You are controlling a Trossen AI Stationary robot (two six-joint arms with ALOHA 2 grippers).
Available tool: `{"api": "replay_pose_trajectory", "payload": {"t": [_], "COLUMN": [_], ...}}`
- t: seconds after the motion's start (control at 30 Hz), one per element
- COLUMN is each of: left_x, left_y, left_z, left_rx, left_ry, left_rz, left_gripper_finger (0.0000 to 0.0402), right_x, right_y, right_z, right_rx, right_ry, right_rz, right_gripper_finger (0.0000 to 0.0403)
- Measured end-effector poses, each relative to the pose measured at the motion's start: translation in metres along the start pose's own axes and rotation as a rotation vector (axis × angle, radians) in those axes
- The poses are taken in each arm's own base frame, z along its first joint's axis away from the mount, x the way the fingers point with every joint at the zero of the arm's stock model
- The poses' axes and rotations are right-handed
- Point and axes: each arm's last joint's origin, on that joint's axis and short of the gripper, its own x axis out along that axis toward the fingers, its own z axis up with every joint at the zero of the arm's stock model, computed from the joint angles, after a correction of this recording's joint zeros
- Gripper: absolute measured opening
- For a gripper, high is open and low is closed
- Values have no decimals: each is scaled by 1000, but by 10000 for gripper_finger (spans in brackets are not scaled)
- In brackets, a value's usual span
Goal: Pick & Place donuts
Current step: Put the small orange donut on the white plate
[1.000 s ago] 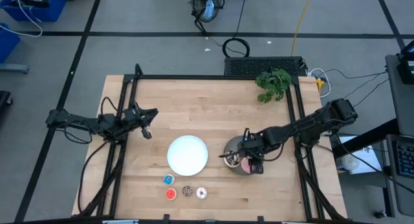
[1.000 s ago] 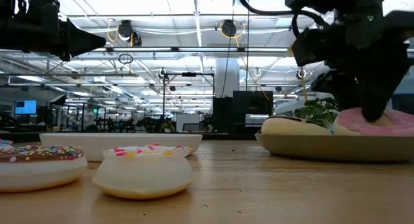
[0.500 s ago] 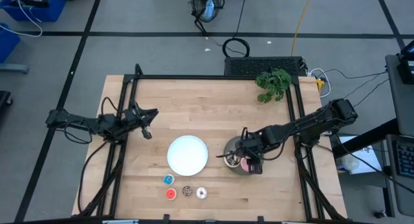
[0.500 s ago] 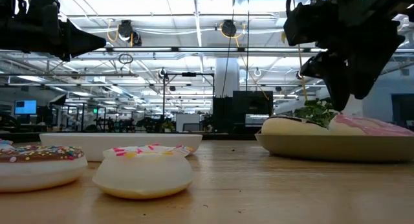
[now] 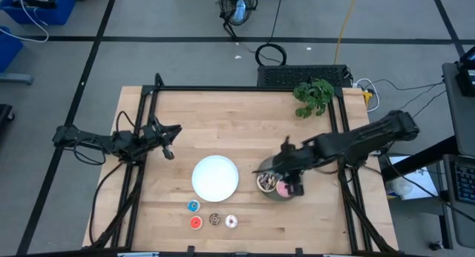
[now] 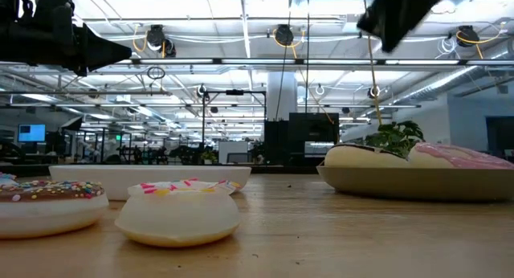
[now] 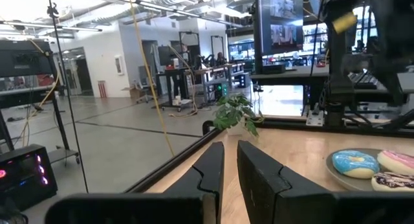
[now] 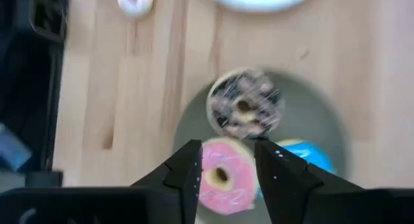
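The pink donut [image 8: 223,177] lies in the grey plate [image 8: 326,130] beside the dark sprinkled donut [image 8: 244,107] and the blue donut [image 8: 309,154]. My right gripper [image 8: 226,169] hangs above it, fingers spread and empty. I judge I should keep rising, clear of the pink ring, without pushing its neighbours. Four tiny donuts [image 5: 213,220] wait on the desk [image 5: 223,123] near the white plate [image 5: 215,177]. The left gripper [image 7: 229,169] waits aside, fingers nearly pressed together.

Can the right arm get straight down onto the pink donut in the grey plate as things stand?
Probably yes. The right gripper hangs open directly above the pink donut, jaws either side of it, with nothing between. The brown sprinkled donut and blue donut crowd it, though.
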Motion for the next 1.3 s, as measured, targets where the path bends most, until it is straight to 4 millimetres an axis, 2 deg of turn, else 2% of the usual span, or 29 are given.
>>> {"api": "replay_pose_trajectory", "payload": {"t": [0.13, 0.2, 0.33, 0.4, 0.53, 0.67, 0.83, 1.07, 1.3], "left_x": [0, 0, 0, 0, 0, 0, 0, 0, -1], "left_y": [0, 0, 0, 0, 0, 0, 0, 1, 6], "left_z": [-1, -2, -2, -2, -2, -2, -2, -3, -5], "left_rx": [-2, -10, -16, -16, -17, -18, -12, 36, 86], "left_ry": [11, 17, 17, 17, 17, 17, 18, 30, 78], "left_rz": [-3, -7, -7, -7, -7, -7, -7, 36, 219], "left_gripper_finger": [51, 51, 51, 51, 51, 51, 51, 51, 51], "right_x": [-49, -67, -82, -79, -58, -36, -15, 11, 26], "right_y": [-2, -3, -6, -8, -17, -28, -39, -50, -55], "right_z": [-7, -19, -51, -67, -98, -122, -146, -172, -182], "right_rx": [-2, 6, 12, -9, -60, -88, -121, -190, -217], "right_ry": [-250, -363, -576, -658, -796, -919, -966, -1066, -1110], "right_rz": [-75, -126, -172, -146, -101, -115, -140, -199, -234], "right_gripper_finger": [105, 91, 59, 40, 7, 3, 1, 0, 0]}}
